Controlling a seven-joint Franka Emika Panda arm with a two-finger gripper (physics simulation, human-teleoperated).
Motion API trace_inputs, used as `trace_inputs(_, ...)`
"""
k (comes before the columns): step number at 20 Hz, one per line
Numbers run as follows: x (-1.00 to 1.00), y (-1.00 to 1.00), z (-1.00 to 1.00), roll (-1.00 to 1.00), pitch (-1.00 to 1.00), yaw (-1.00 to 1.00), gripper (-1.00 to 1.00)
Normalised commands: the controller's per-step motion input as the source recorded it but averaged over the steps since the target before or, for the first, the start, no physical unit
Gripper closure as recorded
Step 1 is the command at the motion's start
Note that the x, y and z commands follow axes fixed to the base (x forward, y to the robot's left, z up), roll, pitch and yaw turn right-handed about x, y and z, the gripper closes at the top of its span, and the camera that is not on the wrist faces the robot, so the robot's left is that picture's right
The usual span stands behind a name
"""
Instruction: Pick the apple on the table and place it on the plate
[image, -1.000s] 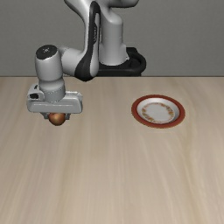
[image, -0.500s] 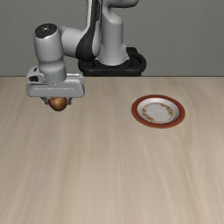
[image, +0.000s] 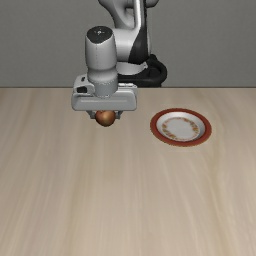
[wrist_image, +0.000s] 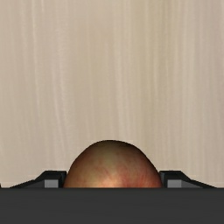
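Observation:
A small brownish-red apple (image: 105, 119) hangs under my gripper (image: 105, 117), lifted off the table, with the fingers shut on it from both sides. In the wrist view the apple (wrist_image: 114, 164) sits right between the fingertips, with bare wood grain beyond it. The plate (image: 181, 127), white with a red rim, lies flat on the table toward the exterior view's right of the gripper, apart from it.
The wooden table (image: 120, 200) stretches wide around and in front of the gripper. The robot's dark base (image: 148, 68) stands behind it at the table's far edge.
My hand has carried the apple up off the table and toward the exterior view's right, closer to the plate. The plate has not moved.

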Motion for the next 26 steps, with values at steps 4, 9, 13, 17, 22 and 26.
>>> trace_inputs(4,0.0,1.0,0.0,0.0,0.0,0.0,1.0)
trace_inputs(9,0.0,1.0,0.0,0.0,0.0,0.0,1.0)
trace_inputs(13,0.0,1.0,0.0,0.0,0.0,0.0,1.0)
trace_inputs(17,0.0,1.0,0.0,0.0,0.0,0.0,1.0)
trace_inputs(22,-0.8,0.2,0.0,0.0,0.0,0.0,1.0)
trace_inputs(26,0.0,0.0,0.0,0.0,0.0,0.0,-1.0)
